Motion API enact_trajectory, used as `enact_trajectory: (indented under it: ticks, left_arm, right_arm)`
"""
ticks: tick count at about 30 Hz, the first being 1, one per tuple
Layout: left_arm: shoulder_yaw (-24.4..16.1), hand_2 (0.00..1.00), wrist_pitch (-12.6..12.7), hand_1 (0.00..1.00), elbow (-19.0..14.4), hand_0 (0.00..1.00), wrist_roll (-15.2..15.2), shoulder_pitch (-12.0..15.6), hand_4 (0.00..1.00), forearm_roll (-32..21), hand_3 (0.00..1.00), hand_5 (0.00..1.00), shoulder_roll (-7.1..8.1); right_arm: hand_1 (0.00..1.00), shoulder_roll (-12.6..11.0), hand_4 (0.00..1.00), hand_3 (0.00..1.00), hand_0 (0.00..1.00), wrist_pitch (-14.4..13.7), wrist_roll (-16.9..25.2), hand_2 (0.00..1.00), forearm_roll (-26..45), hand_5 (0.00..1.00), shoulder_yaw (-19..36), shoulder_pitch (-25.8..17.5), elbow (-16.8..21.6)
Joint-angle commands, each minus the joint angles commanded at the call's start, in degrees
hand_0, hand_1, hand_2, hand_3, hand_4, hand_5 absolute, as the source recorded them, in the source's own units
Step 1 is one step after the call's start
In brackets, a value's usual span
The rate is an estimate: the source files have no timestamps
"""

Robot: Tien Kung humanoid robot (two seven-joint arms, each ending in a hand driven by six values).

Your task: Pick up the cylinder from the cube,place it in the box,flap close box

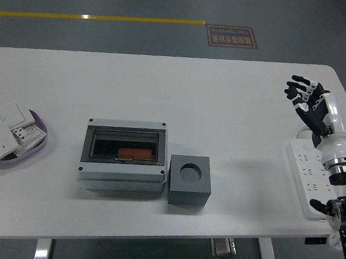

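A grey box [123, 155] sits left of centre on the white table [182, 94], its dark see-through flap down over the opening. An orange cylinder [135, 155] lies inside it, seen through the flap. A dark grey cube [189, 180] with an empty round hole in its top stands against the box's right side. My right hand [306, 100] is open with fingers spread, raised above the table's right edge, far from the box and cube. My left hand is out of view.
A white power strip [312, 179] lies along the right edge under my right forearm. A purple dish [37, 145] with white switch and socket parts sits at the left edge. A yellow line and a floor sign lie beyond the table.
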Motion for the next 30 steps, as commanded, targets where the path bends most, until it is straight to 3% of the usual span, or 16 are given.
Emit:
enact_trajectory:
  ticks: [12,30]
  left_arm:
    - [0.5,0.657,-0.5,0.670,0.0,0.637,0.4,-2.5,0.749,2.4,0.700,0.318,1.81]
    - [0.1,0.657,-0.5,0.670,0.0,0.637,0.7,-3.1,0.749,3.2,0.700,0.317,2.06]
  right_arm:
    - [0.656,-1.3,0.744,0.693,0.704,-0.6,0.4,0.703,0.0,0.483,5.0,-2.8,3.3]
    - [0.651,-0.9,0.744,0.687,0.716,-0.6,1.0,0.696,-0.1,0.454,6.4,-4.5,3.9]
